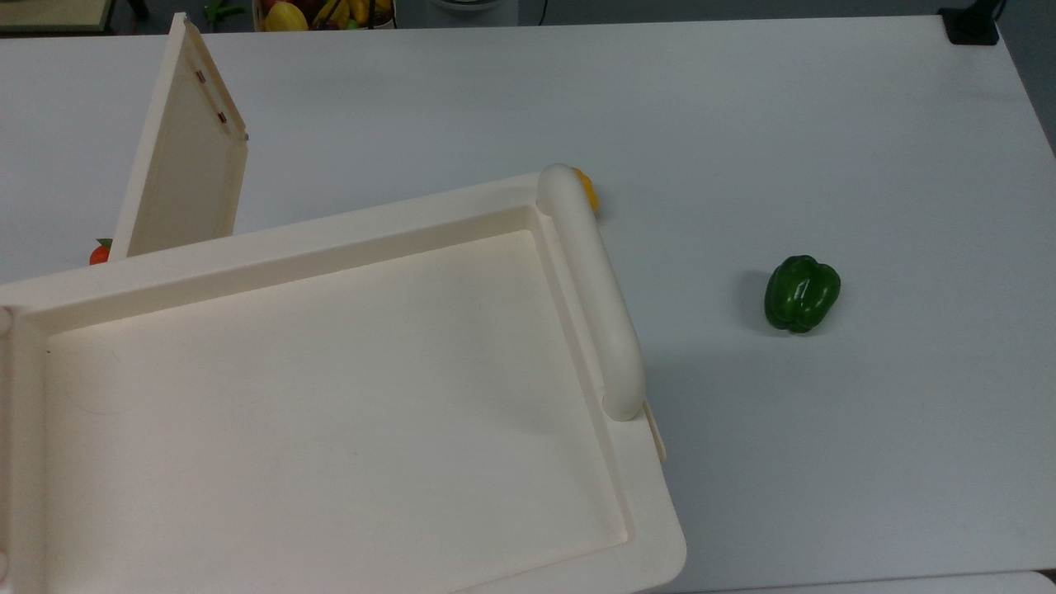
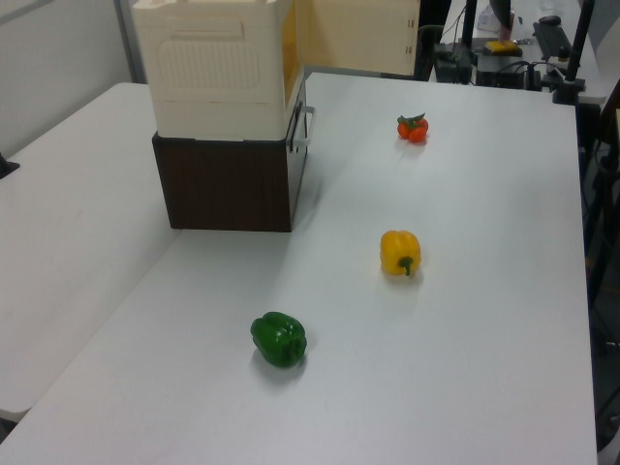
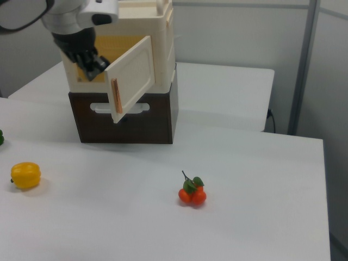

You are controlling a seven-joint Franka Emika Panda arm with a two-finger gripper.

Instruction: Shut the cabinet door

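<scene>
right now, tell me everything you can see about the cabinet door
The door is a flat cream panel, plastic by the look, with a raised border and a slim copper-coloured bar handle near its free edge. It stands open, swung out from the front of the cream cabinet, hinged at the right view's right side. In the top view it juts out over the table, with two small brown marks on its inner face. The pincer sits just behind its free edge; contact is unclear.

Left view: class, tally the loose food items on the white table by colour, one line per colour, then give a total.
Green pepper: 1
Yellow pepper: 1
Red-orange tomato cluster: 1
Total: 3
</scene>
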